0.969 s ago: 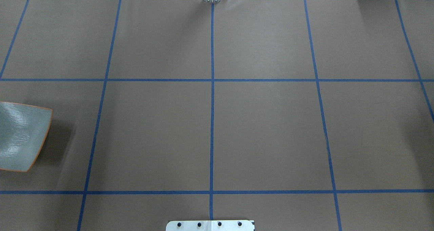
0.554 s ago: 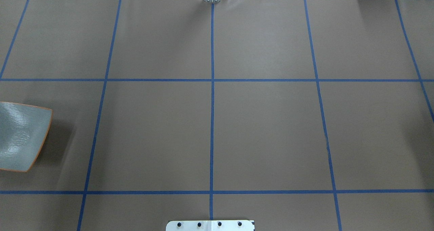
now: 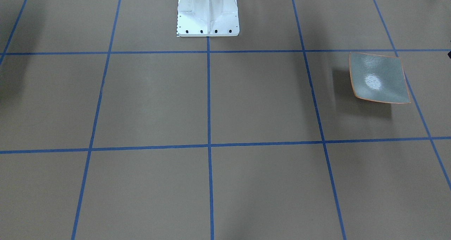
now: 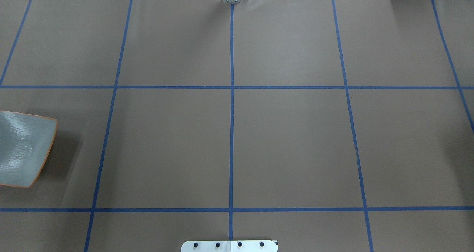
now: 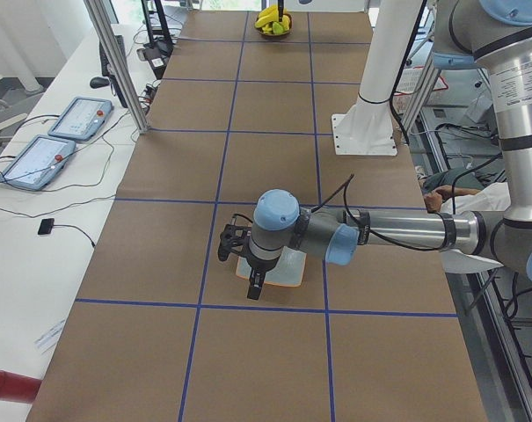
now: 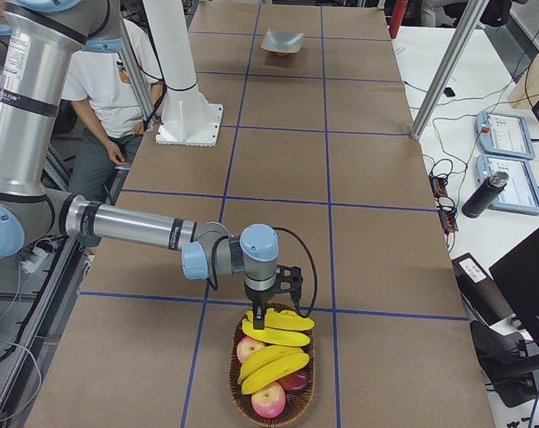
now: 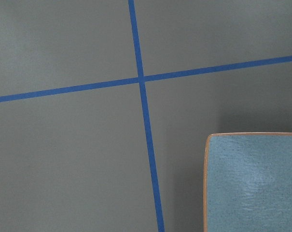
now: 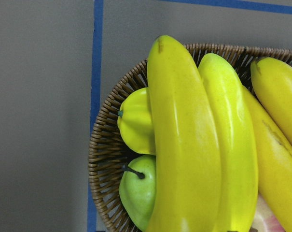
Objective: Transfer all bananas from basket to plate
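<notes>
We find the plate point(image 3: 378, 77) lying flat on the brown, blue-taped surface point(image 4: 289, 144), close to the end on the robot's left and with nothing in it. The left pincer point(image 5: 254, 288) hangs over it, pointing down at the side of the plate away from the robot's base. It shows only in the side view, its fingers wide apart and well clear of the glaze. The left wrist camera looks straight down on one corner of the plate and a crossing of tape lines beside it. All the bananas point(image 6: 276, 337) lie in the wicker basket point(image 6: 236, 403), which stands near the opposite end of the surface, on the robot's right, well apart from the plate. We count four there, heaped side by side across the top, with red apples point(image 6: 269, 399) under and beside them. A green apple point(image 8: 138, 191) and a small yellow fruit point(image 8: 135, 126) are tucked against the rim. The right pincer point(image 6: 259, 317) points down at the banana nearest the middle of the surface, its tips right at the fruit. Here too only the side view shows it, still wide open and gripping nothing yet — the right wrist camera shows only bananas filling its view.
</notes>
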Motion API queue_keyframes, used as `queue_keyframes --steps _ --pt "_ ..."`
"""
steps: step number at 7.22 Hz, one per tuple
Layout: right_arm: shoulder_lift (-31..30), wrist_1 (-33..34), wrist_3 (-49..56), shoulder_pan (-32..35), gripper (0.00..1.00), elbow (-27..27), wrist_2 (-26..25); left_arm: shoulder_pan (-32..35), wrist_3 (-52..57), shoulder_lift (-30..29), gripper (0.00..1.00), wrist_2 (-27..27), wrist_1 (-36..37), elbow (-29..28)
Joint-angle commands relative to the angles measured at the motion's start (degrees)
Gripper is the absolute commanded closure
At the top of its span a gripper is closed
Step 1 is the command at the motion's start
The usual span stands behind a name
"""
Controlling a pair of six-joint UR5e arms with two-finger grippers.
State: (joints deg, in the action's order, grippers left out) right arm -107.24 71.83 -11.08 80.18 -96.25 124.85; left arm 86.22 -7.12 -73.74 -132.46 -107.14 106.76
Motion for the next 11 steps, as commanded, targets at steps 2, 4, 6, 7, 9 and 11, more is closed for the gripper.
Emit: queue_keyframes --steps 2,4,6,7,9,11 --pt "0.01 -0.02 -0.35 -0.2 0.31 0.53 0.04 0.0 0.0 0.0 0.0 0.01 0.0 -0.06" --pt "0.01 -0.11 0.0 -0.2 0.34 1.32 0.04 0.0 0.0 0.0 0.0 0.01 0.0 -0.06" --pt "0.1 -0.19 0.18 -0.2 0.38 1.59 0.13 0.0 0.0 0.0 0.0 0.01 0.0 0.11" --pt "0.02 -0.19 0.18 -0.2 0.5 1.59 0.22 0.0 0.0 0.0 0.0 0.01 0.09 0.11" --pt "0.1 -0.28 0.18 -0.2 0.8 1.5 0.48 0.0 0.0 0.0 0.0 0.01 0.09 0.11" --pt "0.36 -0.19 0.18 -0.2 1.0 1.33 0.57 0.0 0.0 0.0 0.0 0.01 0.09 0.11"
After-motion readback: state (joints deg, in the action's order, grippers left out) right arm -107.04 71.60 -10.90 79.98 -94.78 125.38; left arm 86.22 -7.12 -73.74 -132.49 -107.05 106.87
